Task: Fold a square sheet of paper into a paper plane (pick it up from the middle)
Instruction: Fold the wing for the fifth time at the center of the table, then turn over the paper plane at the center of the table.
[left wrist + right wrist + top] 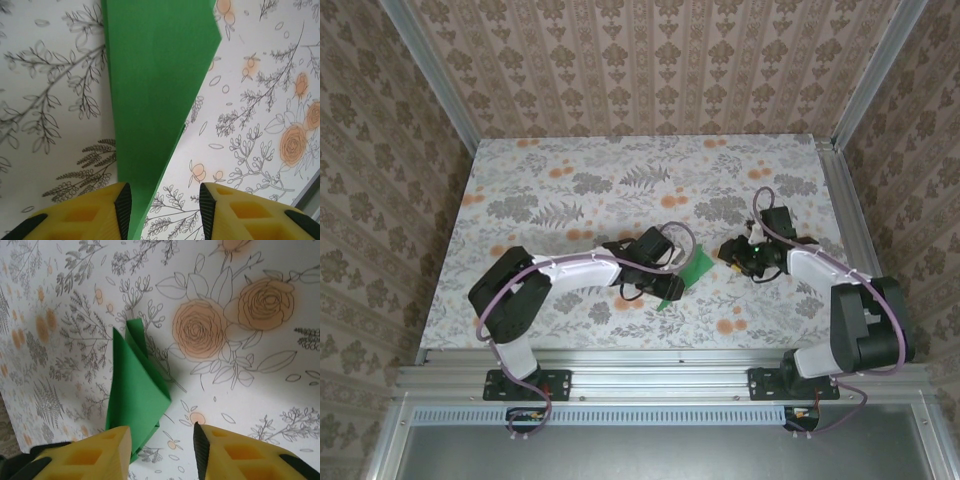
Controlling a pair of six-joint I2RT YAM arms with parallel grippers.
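Paper plane point(692, 268) lies about 5 o'clock of table centre in the top view, with the two arms' ends at its 9 and 3 o'clock and part of it hidden under the left one. Risk first: neither jaw pair looks clamped on it. A sideways pull by either arm could catch a flap on a finger, skew the creases, or flick the dart toward the near edge; the likely cause is paper leaning on one pad as that arm moves. A re-close off the centre crease could crush the fold. On the left gripper point(162, 212) the jaws are part open with a clear gap. Green paper runs from between the fingers out to 12 o'clock, its narrow end against the 9 o'clock pad point(123, 205) and bare table showing before the 3 o'clock pad; it is not gripped, as far as seen. On the right gripper point(161, 450) the jaws are about as wide, with nothing between the pads. The folded green shape sits at 10 o'clock of the gap, its lower end beside or behind the 9 o'clock finger point(100, 452); contact cannot be told. Floral tabletop point(570, 180) lies all round.
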